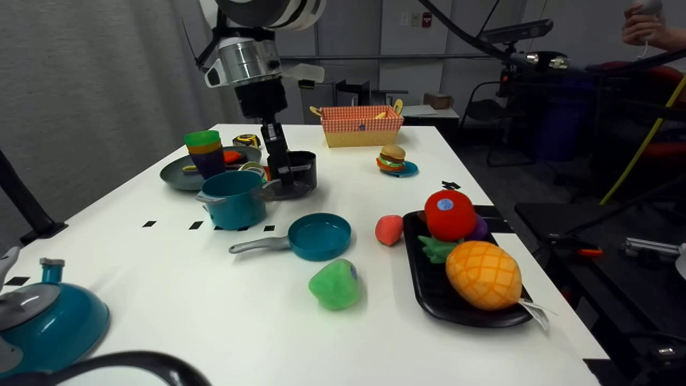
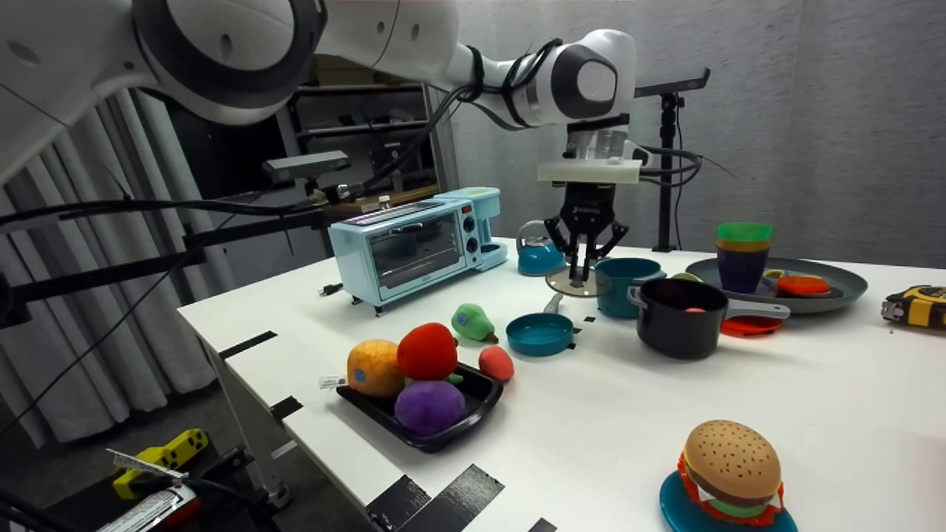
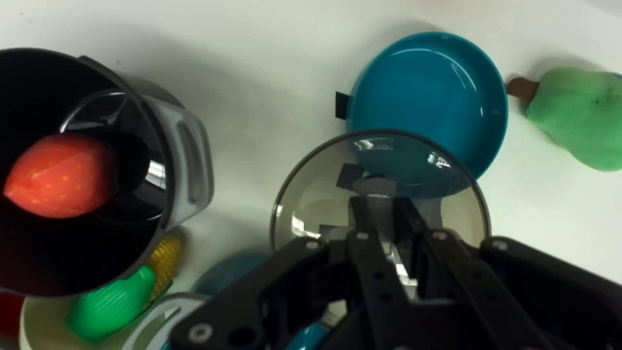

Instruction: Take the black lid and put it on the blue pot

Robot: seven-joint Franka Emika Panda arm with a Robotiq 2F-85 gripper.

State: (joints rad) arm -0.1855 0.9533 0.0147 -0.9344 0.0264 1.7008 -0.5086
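Note:
The black lid is a dark, see-through round disc in both exterior views (image 1: 300, 191) (image 2: 560, 283) and in the wrist view (image 3: 313, 194). My gripper (image 1: 286, 183) is shut on its grey knob and holds it about level, above the table. The fingertips also show in an exterior view (image 2: 581, 276) and in the wrist view (image 3: 381, 201). The teal-blue pot (image 1: 236, 206) stands open and upright close beside the lid; it also shows in an exterior view (image 2: 618, 292). The lid's edge overlaps the pot's side in both exterior views. In the wrist view my gripper hides most of the pot.
A black pot (image 2: 684, 325) with a red toy inside stands beside the blue pot. A shallow blue saucepan (image 1: 320, 236) and a green pear (image 1: 335, 284) lie nearby. A grey plate (image 2: 835, 281) holds stacked cups (image 2: 741, 258). A black tray (image 1: 423, 284) holds plush toys.

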